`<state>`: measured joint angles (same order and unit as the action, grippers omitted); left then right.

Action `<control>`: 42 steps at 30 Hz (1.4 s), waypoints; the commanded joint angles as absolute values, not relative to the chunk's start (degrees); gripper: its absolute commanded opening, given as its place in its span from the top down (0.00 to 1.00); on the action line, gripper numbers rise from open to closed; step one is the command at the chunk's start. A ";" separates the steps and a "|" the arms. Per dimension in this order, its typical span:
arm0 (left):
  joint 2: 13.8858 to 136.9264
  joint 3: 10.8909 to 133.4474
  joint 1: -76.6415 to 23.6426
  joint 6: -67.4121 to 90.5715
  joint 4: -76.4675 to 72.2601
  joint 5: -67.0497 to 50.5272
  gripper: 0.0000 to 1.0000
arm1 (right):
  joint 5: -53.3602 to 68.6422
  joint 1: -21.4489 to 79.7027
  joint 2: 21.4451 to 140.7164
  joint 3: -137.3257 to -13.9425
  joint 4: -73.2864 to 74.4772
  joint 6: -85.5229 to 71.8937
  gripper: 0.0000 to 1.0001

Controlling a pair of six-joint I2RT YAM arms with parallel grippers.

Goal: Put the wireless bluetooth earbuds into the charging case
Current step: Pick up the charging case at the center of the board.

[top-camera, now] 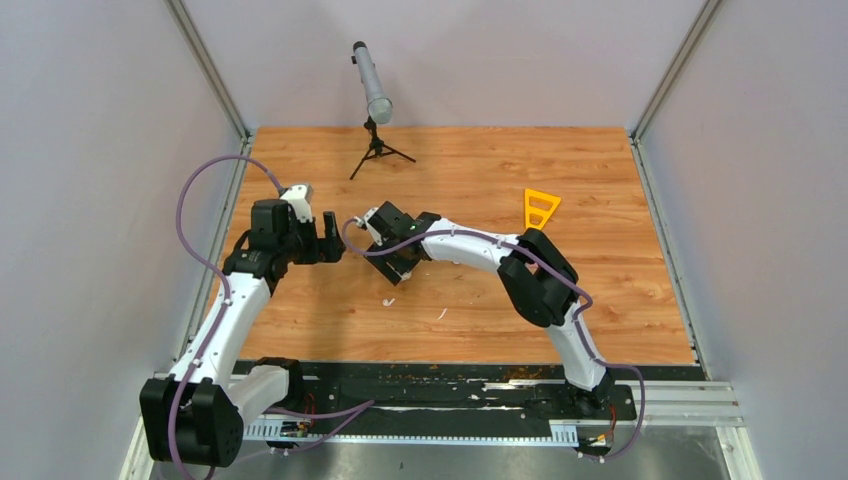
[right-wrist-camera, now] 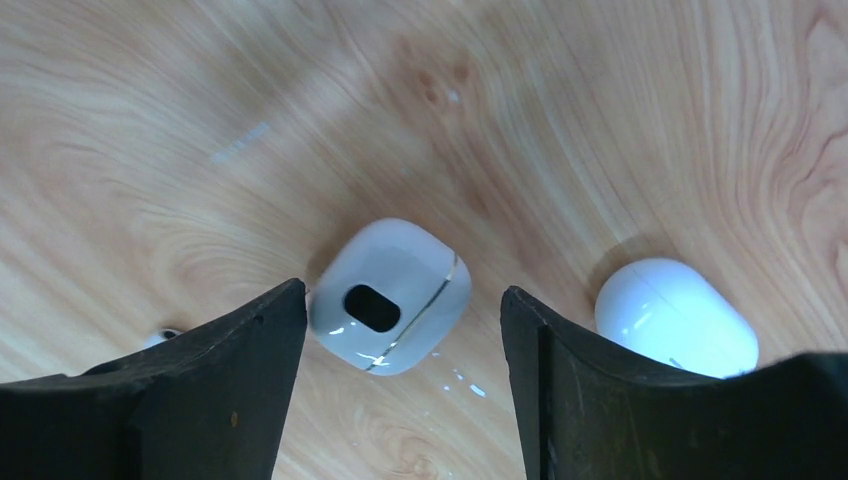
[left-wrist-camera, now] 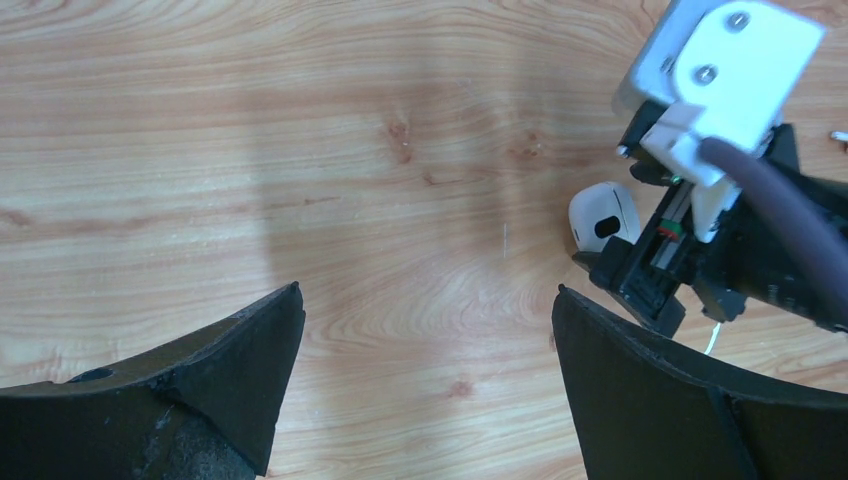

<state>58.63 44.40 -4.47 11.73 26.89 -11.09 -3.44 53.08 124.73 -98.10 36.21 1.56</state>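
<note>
Right wrist view: right gripper (right-wrist-camera: 402, 296), two matte black wedge fingers, jaws moderately apart and astride the charging case (right-wrist-camera: 390, 297) with a gap on the side of the second case and the other finger just beside it. The case is glossy white plastic, a rounded square with a thin seam line and a dark oval recess facing up, lying on pale wood-grain table (right-wrist-camera: 300, 110). A second white case (right-wrist-camera: 675, 317), smooth and pebble-shaped, lies near it, partly hidden behind one finger. Left wrist view: left gripper (left-wrist-camera: 428, 300), same black fingers, jaws wide with only bare wood between them. Top external view: two wireless bluetooth earbuds (top-camera: 389, 301), tiny white bits, lie loose toward the middle of the near edge, just nearer than the right gripper. An orange triangular frame (top-camera: 540, 208) lies toward the right edge; a grey cylinder on a black tripod (top-camera: 375, 95) stands at the far edge.
</note>
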 commanded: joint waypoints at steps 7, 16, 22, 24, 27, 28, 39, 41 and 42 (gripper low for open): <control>59.44 46.23 -4.07 15.05 22.98 -12.97 0.00 | -10.23 52.56 121.95 -94.95 32.15 5.31 0.30; 59.15 45.79 -4.10 14.88 23.04 -13.70 0.00 | 4.13 51.73 121.46 -95.10 34.50 11.89 0.34; 59.31 45.79 -4.09 15.03 23.07 -14.32 0.00 | 4.57 50.82 121.50 -95.21 35.20 11.41 0.34; 59.37 45.79 -4.06 14.96 23.03 -14.36 0.00 | 4.05 50.49 121.75 -95.26 35.31 10.78 0.34; 59.33 45.83 -4.06 14.97 23.08 -14.50 0.00 | 4.08 49.85 122.07 -95.18 35.67 10.33 0.36; 59.37 45.80 -4.05 14.83 23.19 -14.44 0.00 | 4.12 49.75 122.12 -95.05 35.66 10.22 0.37; 59.33 45.75 -3.96 14.60 23.40 -14.50 0.00 | 4.53 49.50 123.76 -97.09 35.14 8.14 0.38; 59.33 45.70 -3.96 14.59 23.25 -14.48 0.00 | 5.01 49.51 124.13 -97.44 35.23 8.22 0.39; 59.33 45.70 -4.02 14.59 23.22 -14.58 0.00 | 5.29 49.55 124.25 -97.46 35.24 8.37 0.39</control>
